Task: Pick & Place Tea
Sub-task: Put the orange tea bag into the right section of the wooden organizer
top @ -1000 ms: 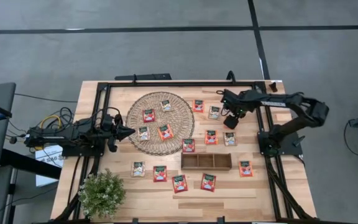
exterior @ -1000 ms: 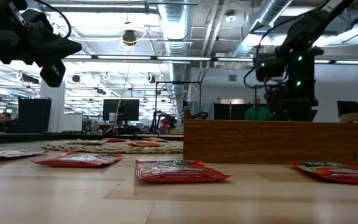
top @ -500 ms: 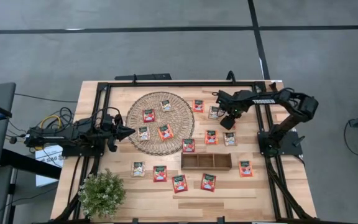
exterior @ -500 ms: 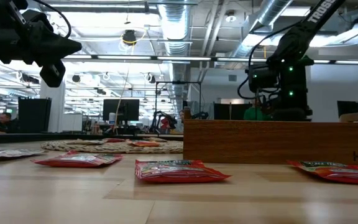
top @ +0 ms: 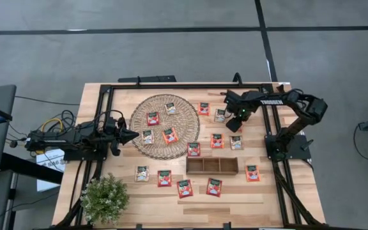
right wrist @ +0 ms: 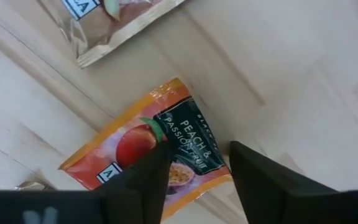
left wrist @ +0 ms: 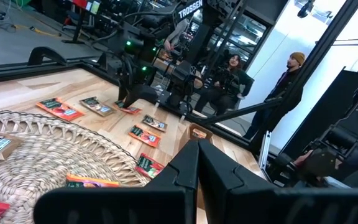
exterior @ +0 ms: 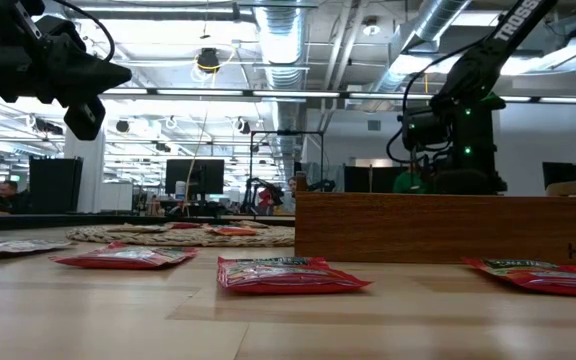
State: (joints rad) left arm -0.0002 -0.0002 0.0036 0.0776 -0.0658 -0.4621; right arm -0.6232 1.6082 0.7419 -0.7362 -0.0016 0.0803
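now the right arm has come down a little at the far right of the spread, so that the right gripper [top: 229, 115] sits lower over the sachets near the far edge than it did a second ago. its fingers [right wrist: 261, 186] have started to draw in from their widest, and in the right wrist view they straddle an orange peach and passion fruit sachet [right wrist: 157, 152] lying flat on the wood; a gap is visible between the fingers and nothing is lifted, so i judge this to be the closing stroke of a pick, not a hold yet. a beige sachet [right wrist: 114, 22] lies just beside it, apart.

meanwhile the left gripper [top: 131, 135] has not moved: it hangs at the left rim of the woven mat [top: 187, 137], fingers [left wrist: 166, 180] pressed together on nothing.

elsewhere the tea is unchanged: four sachets on the mat, others scattered on the table around the wooden tray [top: 212, 166], whose three compartments look empty. a potted plant [top: 105, 197] stands at the near left corner.

so no sachet appears placed; this would be an early pick, and the pinch must catch a thin flat packet off the wood.
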